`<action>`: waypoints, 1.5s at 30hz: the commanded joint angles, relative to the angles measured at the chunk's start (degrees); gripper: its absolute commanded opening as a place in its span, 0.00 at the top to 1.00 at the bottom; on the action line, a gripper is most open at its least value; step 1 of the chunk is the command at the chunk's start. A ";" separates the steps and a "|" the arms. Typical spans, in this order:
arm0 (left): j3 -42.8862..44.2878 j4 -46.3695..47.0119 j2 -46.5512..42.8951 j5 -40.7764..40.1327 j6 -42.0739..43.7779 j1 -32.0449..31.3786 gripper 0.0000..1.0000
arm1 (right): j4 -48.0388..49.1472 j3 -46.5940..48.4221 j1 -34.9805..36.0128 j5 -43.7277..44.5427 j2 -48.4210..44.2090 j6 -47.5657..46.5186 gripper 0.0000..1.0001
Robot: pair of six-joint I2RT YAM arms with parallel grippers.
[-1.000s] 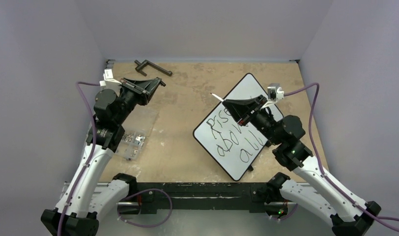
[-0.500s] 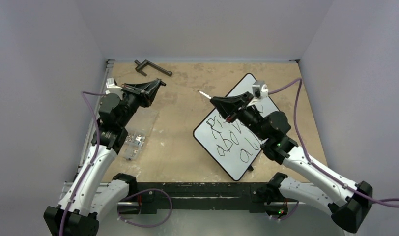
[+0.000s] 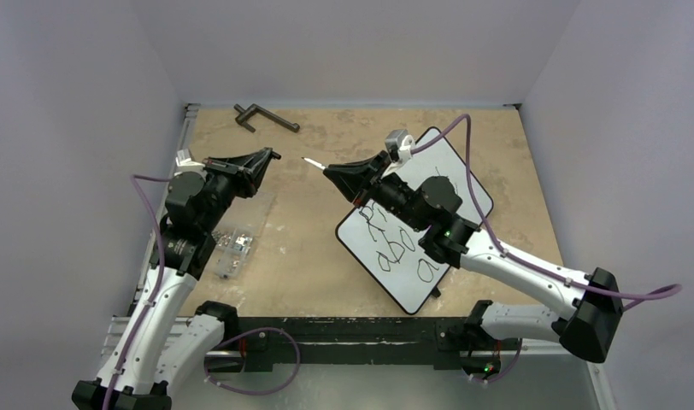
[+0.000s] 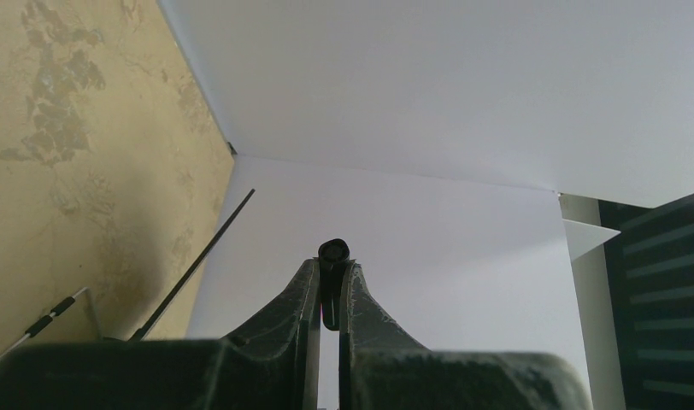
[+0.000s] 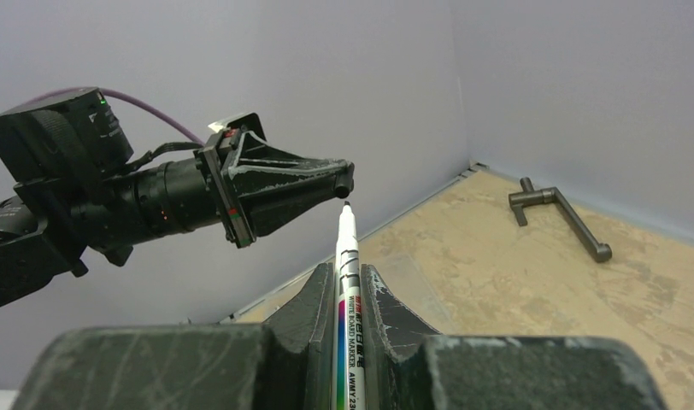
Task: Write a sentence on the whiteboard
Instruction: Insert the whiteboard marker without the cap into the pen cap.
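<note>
The whiteboard (image 3: 453, 167) lies tilted on the table's right half. The sentence (image 3: 393, 249) is black handwriting on it, partly hidden by my right arm. My right gripper (image 3: 332, 173) is shut on a white whiteboard marker (image 3: 314, 161), uncapped, tip pointing left. In the right wrist view the marker (image 5: 347, 248) sticks up between the fingers, its tip just below my left gripper (image 5: 347, 180). My left gripper (image 3: 270, 155) is raised over the table's left side, shut on a small black cap (image 4: 335, 253) held at the fingertips.
A black crank handle (image 3: 267, 117) lies at the back left and also shows in the right wrist view (image 5: 561, 222). A clear plastic sheet (image 3: 249, 209) with small metal parts (image 3: 232, 246) lies under the left arm. Grey walls close three sides.
My right arm has swung left off the whiteboard with the marker, bringing its tip close to the left gripper. The left gripper has lowered slightly and turned toward it.
</note>
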 commanded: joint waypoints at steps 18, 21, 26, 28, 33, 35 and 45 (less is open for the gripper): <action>0.68 -0.39 -0.45 -1.50 -1.82 0.38 1.00 | 3.34 7.49 3.32 3.44 7.50 -2.47 1.00; 0.59 -0.02 -0.14 -1.33 -1.84 0.42 1.00 | 3.31 7.90 3.45 3.43 8.37 -2.29 1.00; 0.34 0.20 0.33 -0.81 -2.12 0.42 1.00 | 3.46 8.37 3.67 3.77 9.34 -2.35 1.00; 0.28 0.21 0.38 -0.80 -2.10 0.47 1.00 | 3.45 8.62 3.68 3.84 9.66 -2.35 1.00; -0.03 0.30 0.53 -0.73 -2.22 0.60 1.00 | 3.41 9.17 3.76 4.29 10.52 -2.36 1.00; -0.07 0.38 0.59 -0.58 -2.34 0.60 1.00 | 3.43 9.34 3.76 4.37 10.86 -2.40 1.00; -0.22 0.70 1.14 -0.25 -2.46 0.69 1.00 | 3.29 9.83 3.76 5.12 11.98 -2.71 1.00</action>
